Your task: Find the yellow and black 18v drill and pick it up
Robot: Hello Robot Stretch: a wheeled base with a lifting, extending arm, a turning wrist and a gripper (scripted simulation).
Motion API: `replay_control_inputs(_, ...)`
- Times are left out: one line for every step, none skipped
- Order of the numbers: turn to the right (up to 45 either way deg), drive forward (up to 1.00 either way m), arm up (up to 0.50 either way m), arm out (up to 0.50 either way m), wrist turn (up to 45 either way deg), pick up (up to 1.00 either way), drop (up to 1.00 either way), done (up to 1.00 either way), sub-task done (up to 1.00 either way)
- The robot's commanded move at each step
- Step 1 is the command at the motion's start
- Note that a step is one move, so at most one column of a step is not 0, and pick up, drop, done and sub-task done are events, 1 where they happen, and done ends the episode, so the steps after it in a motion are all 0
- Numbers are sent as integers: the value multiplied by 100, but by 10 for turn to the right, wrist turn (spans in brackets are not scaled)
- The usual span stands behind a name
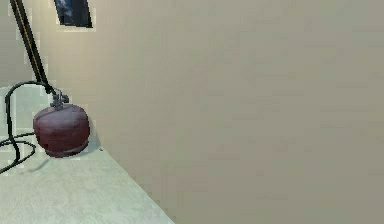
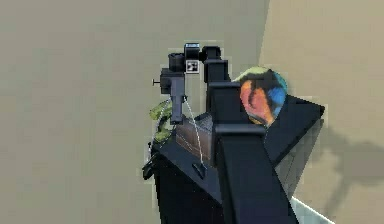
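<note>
in the arm side view the arm [image 2: 245,165] rises as a dark square bar from the bottom edge over a black counter [image 2: 300,135] that stands against a beige wall [image 2: 80,90]. at the arm's far end are the two small white squares [image 2: 190,66], and left of them the gripper [image 2: 176,108] with its thin fingers [image 2: 174,100] pointing down toward the counter's left end. just beside the fingers, at that edge of the counter, sits a small yellowish and dark thing [image 2: 159,116]; it is too small to say for sure that it is the drill. since it lies at the fingers on the counter, i cannot tell whether they touch it or hold anything. a many-coloured ball [image 2: 262,95] rests on the counter right of the arm.

in the forward view a dark red round tank [image 1: 60,130] stands on the pale floor [image 1: 70,190] against the wall, with a black cable [image 1: 10,110] curling to its left and a dark pole [image 1: 32,45] above it. a framed picture [image 1: 74,12] hangs at the top left.
</note>
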Motion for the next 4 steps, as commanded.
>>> replay_control_inputs(0,0,0,0,450,0,0,0,0)
replay_control_inputs(0,0,0,0,450,0,0,0,0)
replay_control_inputs(0,0,0,0,450,0,0,0,0)
replay_control_inputs(0,0,0,0,120,0,0,0,0)
